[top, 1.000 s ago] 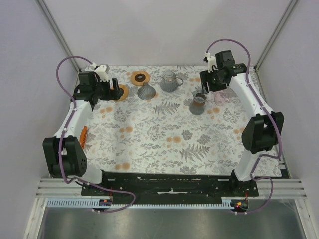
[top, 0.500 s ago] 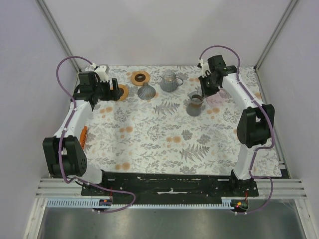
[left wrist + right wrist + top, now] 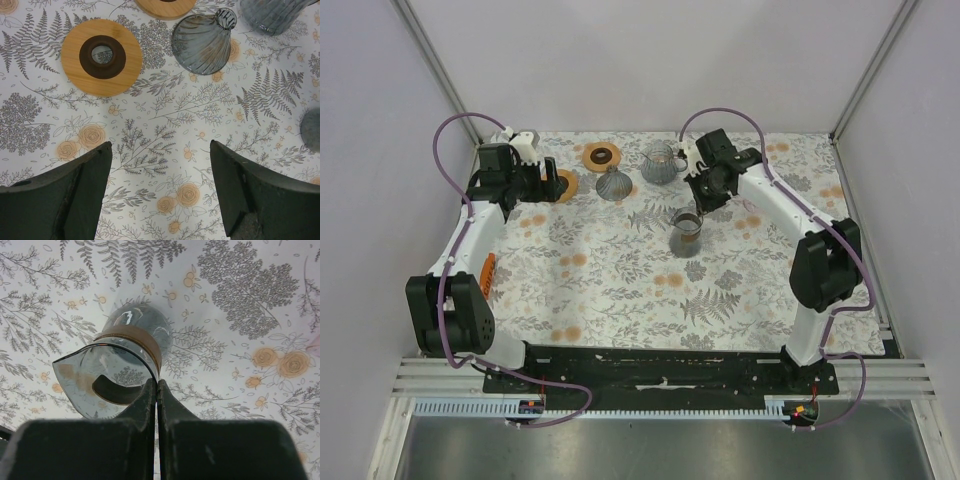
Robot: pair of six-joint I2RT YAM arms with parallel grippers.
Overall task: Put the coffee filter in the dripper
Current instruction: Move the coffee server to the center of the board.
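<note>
Right gripper (image 3: 156,382) is pinched hard on the rim of the glass carafe (image 3: 132,322), its two fingers pressed nearly flat together with only the thin glass wall between them. A second ago those jaws stood apart over the carafe, which sat further right on the floral cloth (image 3: 620,270). Since then the right arm has swung in toward the middle of the table. The carafe has come with it and now sits near the centre of the far half, just in front of the clear glass jug (image 3: 663,163). The wrist view shows the carafe's brown collar and spout tilted away below the fingers. I cannot tell whether its base is off the cloth.

Left gripper (image 3: 161,147) has not moved over the same second. Its jaws are spread wide and hold nothing, hanging over bare cloth at the far left. Just beyond its fingertips lies a wooden ring (image 3: 101,56) with a dark centre hole. Another orange ring of the same look lies flat a little further back, near the far edge. The dark grey ribbed cone (image 3: 613,183) stands just in front of it. None of these has shifted.

The coffee filter I cannot pick out with any certainty. The right forearm now crosses the right side of the cloth.
</note>
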